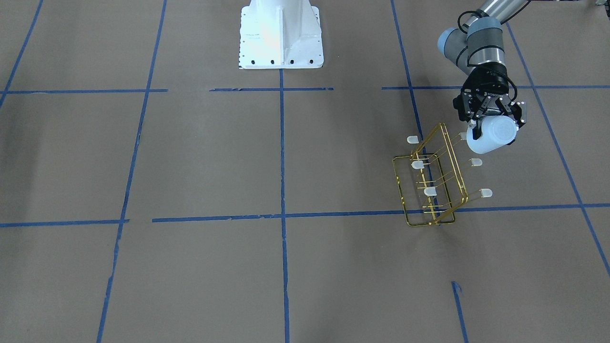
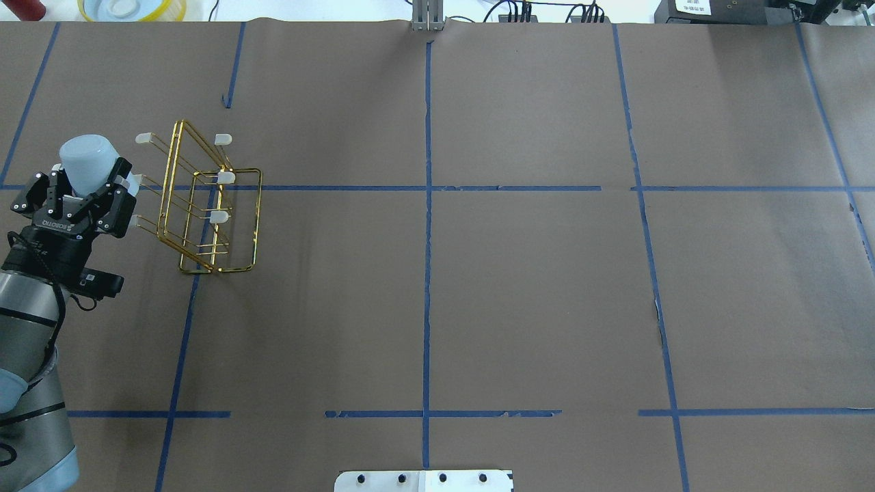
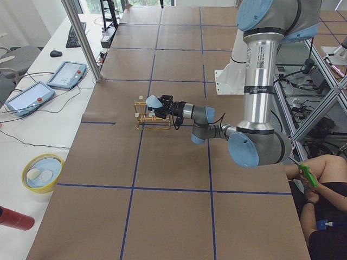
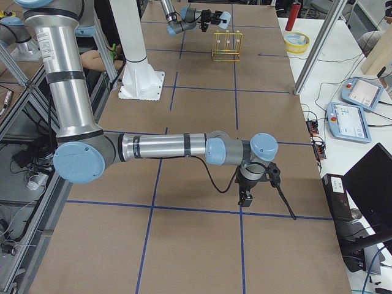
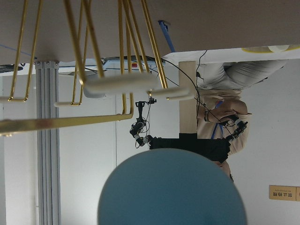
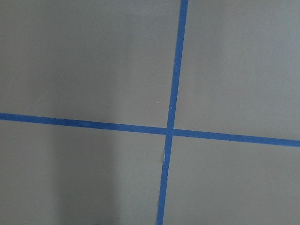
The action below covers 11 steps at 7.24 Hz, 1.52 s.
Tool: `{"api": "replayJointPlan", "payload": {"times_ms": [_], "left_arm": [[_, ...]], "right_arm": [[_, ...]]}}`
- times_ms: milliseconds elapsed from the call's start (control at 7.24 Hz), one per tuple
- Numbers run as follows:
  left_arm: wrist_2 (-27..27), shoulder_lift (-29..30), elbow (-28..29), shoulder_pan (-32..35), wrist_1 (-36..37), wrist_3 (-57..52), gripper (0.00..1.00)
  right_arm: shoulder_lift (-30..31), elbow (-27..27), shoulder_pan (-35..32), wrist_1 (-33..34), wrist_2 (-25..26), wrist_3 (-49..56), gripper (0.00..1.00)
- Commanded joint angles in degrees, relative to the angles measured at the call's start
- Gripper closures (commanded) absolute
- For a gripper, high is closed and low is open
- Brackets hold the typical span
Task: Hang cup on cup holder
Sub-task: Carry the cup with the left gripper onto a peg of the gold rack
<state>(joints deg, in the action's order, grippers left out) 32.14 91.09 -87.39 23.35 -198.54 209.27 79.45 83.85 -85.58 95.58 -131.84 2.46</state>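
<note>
We see the left gripper (image 2: 87, 179) clasping the pale cup (image 2: 87, 160) just beside the gold cup holder (image 2: 205, 212); the right gripper (image 4: 248, 187), we see, is open and empty.

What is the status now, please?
Left gripper shut on cup, beside holder prongs. Cup not yet hung. Right gripper far off, open and empty. Nothing seen in the way.

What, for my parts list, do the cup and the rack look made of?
Cup: probably plastic, pale blue-white and cloudy, with a matte, slightly see-through wall. Rack: thin metal wire by the look, shiny gold finish that catches light. Its prong caps: frosted white, likely plastic or rubber; too small to tell.
</note>
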Motion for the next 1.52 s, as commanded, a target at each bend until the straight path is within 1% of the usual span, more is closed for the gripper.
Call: {"api": "replayJointPlan", "payload": {"times_ms": [0,553,1243,1382], "left_arm": [[-0.06,0.31,0.73,-1.1,-0.01,-0.01,1.0],[-0.06,0.84,2.13,-2.16,-0.27,0.17,1.0],[-0.06,0.4,2.13,-2.6,-0.27,0.43,1.0],[0.02,0.32,2.05,-2.69,-0.36,0.43,0.92]], "right_arm": [[0.0,0.0,-0.03,-0.04,0.0,0.0,0.0],[0.0,0.0,-0.03,0.05,0.0,0.0,0.0],[0.0,0.0,-0.03,0.05,0.0,0.0,0.0],[0.0,0.0,0.06,0.05,0.0,0.0,0.0]]}}
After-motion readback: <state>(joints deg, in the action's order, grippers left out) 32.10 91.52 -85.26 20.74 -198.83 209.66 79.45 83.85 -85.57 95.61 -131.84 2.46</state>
